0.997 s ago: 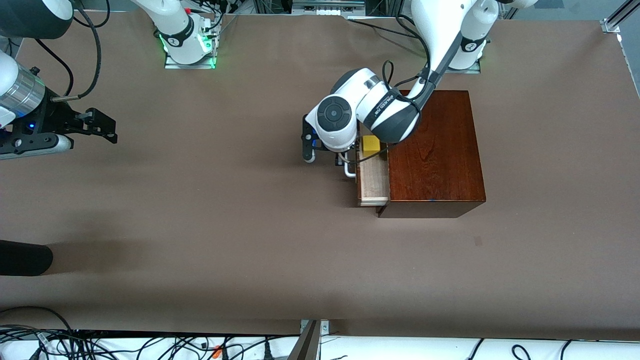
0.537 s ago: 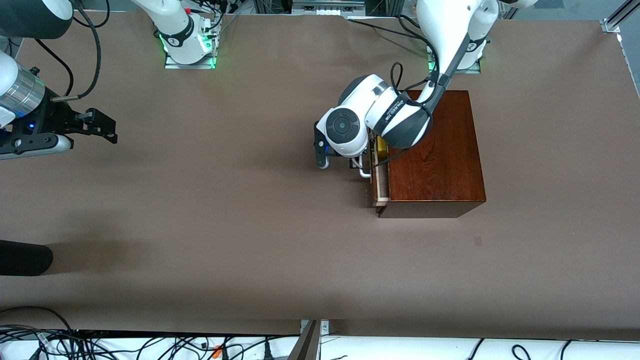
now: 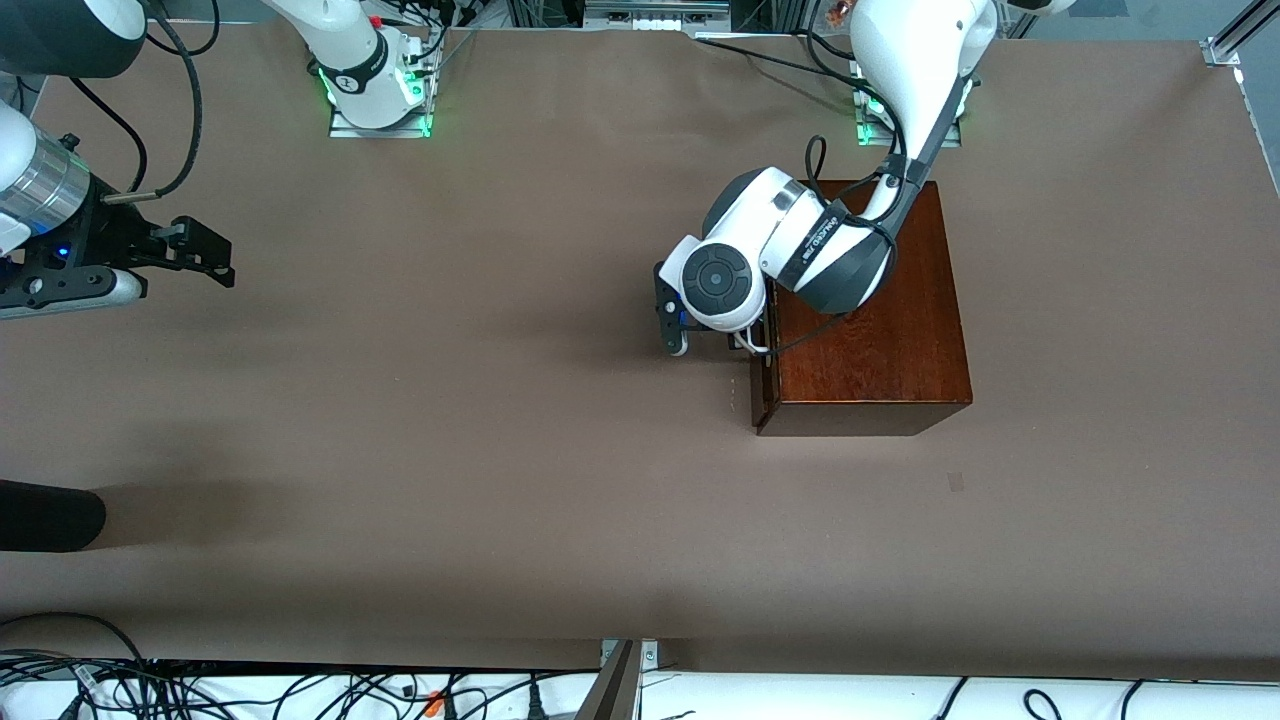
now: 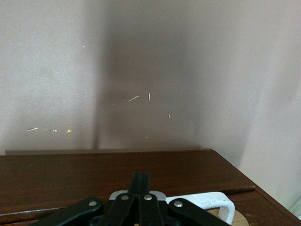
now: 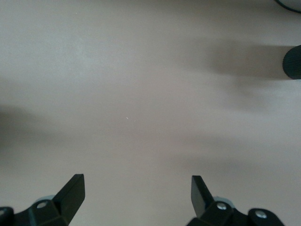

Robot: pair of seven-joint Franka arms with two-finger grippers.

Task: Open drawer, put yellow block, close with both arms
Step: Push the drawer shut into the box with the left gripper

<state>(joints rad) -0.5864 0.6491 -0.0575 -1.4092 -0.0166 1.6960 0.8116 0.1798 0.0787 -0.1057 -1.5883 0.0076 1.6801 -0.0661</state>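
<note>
The drawer (image 3: 758, 392) is pushed flush into the dark reddish-brown wooden box (image 3: 880, 340). The yellow block is hidden. My left arm's wrist (image 3: 722, 283) hangs in front of the drawer. The left gripper (image 4: 141, 179) is shut with nothing between its fingers, tips against the drawer front beside the white handle (image 4: 214, 200). My right gripper (image 3: 212, 262) waits open over bare table at the right arm's end, and between its fingers (image 5: 71, 190) only the table shows.
A black rounded object (image 3: 45, 515) lies at the table's edge toward the right arm's end, nearer the front camera, and shows as a dark shape (image 5: 292, 61) in the right wrist view. Cables (image 3: 200, 690) run along the near edge.
The left gripper has moved toward the box, sliding the drawer in until flush. The yellow block has gone out of sight inside. The right arm has not moved.
</note>
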